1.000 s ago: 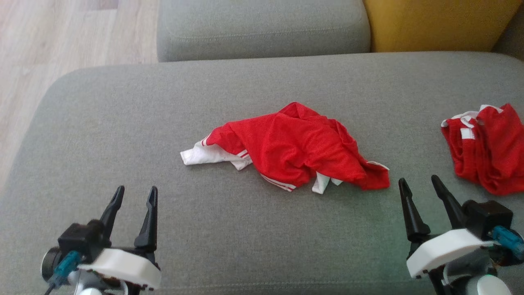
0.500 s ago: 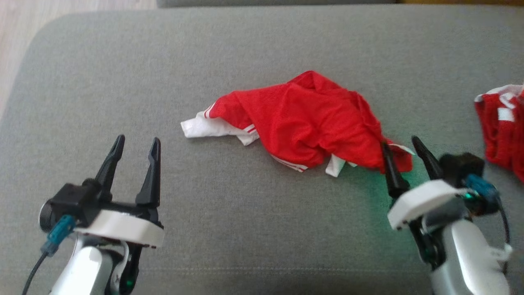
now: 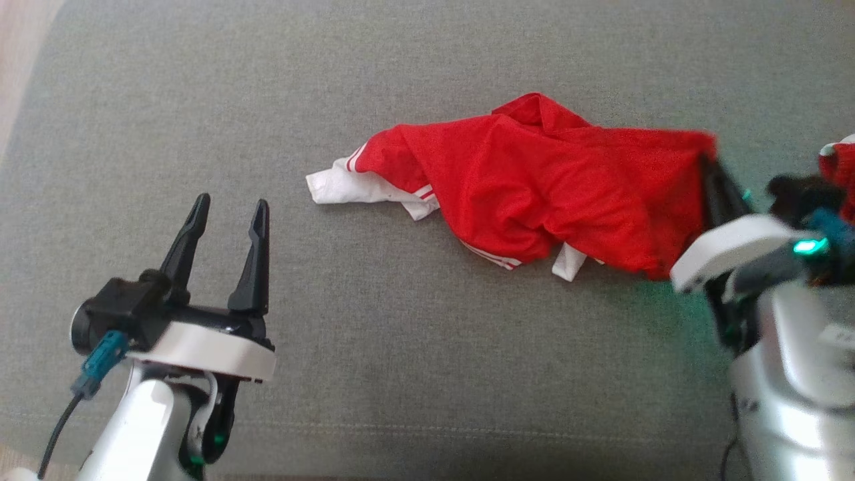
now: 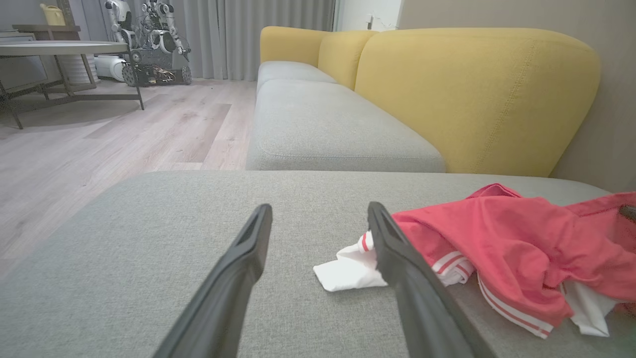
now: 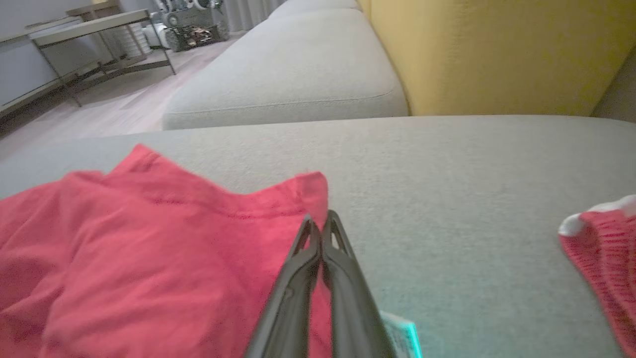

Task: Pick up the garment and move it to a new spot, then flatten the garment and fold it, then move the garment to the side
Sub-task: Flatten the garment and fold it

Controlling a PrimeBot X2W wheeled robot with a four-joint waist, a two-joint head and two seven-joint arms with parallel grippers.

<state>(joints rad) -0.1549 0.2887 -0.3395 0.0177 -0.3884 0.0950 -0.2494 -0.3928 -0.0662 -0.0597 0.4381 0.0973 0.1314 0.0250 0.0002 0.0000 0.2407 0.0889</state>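
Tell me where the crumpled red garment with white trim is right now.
Head view: the red garment lies centre-right on the grey sofa cushion, its right corner pinched by the right gripper; the open left gripper stands apart at lower left.

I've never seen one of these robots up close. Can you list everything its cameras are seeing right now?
red garment: one, red with white trim, crumpled mid-cushion.
second garment: one, red and white, at the cushion's far right.
grey cushion: one, grey, under both garments.
sofa: one, grey seats with yellow backs, behind the cushion.
floor: one, pale wood, beside the sofa.
table: one, grey top on dark legs, across the floor.
left end effector: one, dark fingers, open, left of the red garment and apart from it.
right end effector: one, dark fingers, shut on the red garment's right edge.
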